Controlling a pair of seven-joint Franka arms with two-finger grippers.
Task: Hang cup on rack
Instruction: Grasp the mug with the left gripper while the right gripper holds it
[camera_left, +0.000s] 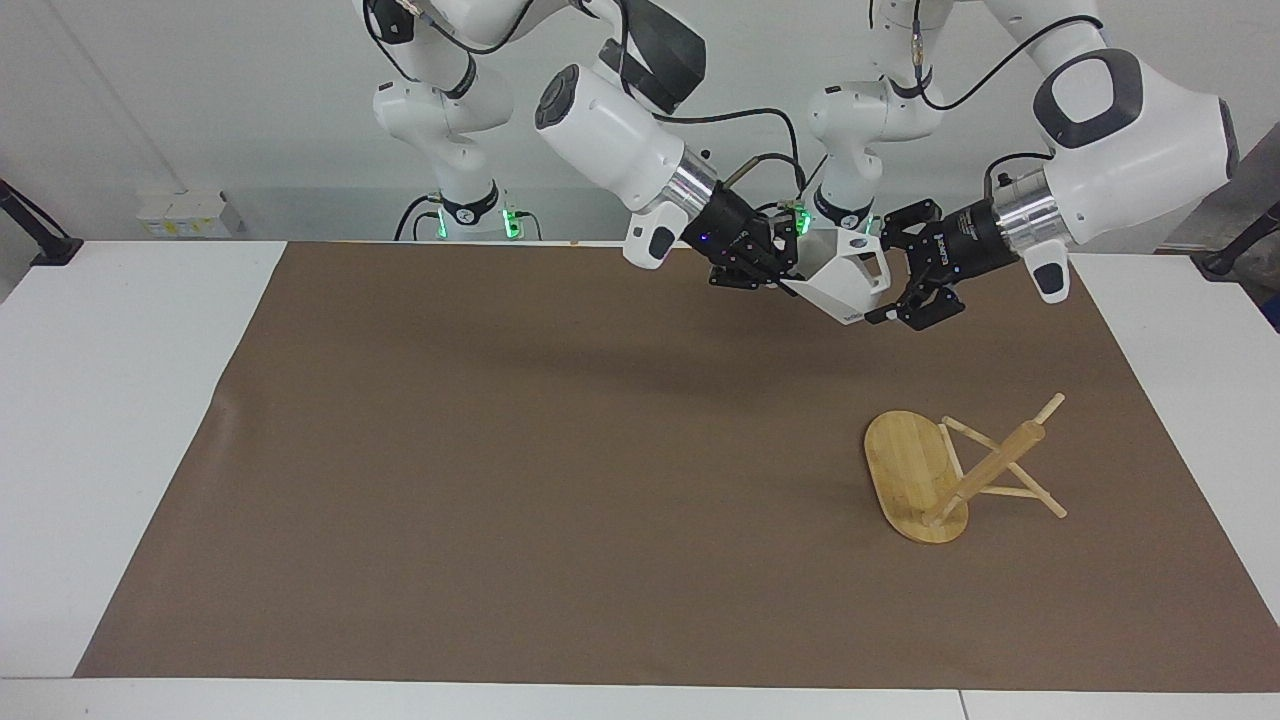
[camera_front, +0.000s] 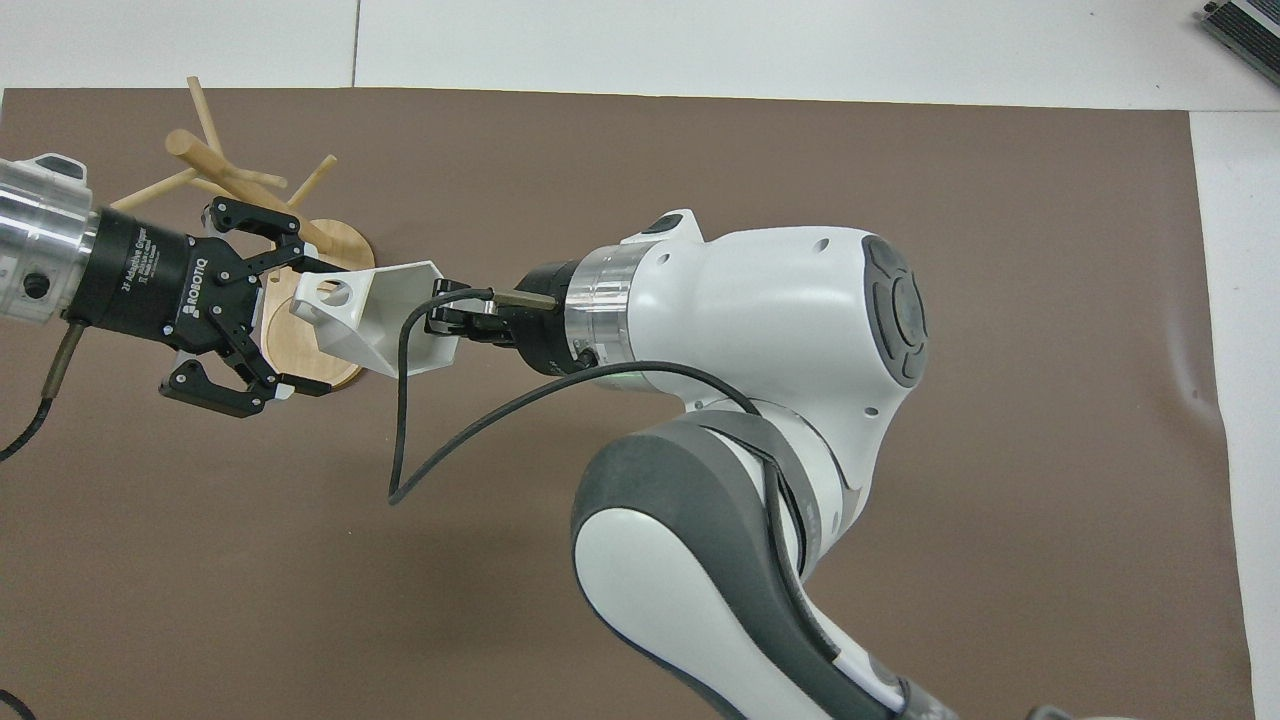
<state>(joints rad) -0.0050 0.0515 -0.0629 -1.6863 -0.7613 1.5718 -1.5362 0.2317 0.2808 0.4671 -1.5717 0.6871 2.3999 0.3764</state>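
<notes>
The small white faceted cup (camera_left: 845, 278) hangs in the air above the brown-covered worktop (camera_left: 500, 480), over the stretch between the robots and the light bamboo rack (camera_left: 935, 475), which stands upright on its base toward the left arm's end. The right hand (camera_left: 778, 272) is clamped on the cup's rim, its arm reaching low across. This looks like a handover: the left hand (camera_left: 888, 285), fingers spread wide, sits around the cup's handle end without gripping. Next it should close firmly before the right lets go.
</notes>
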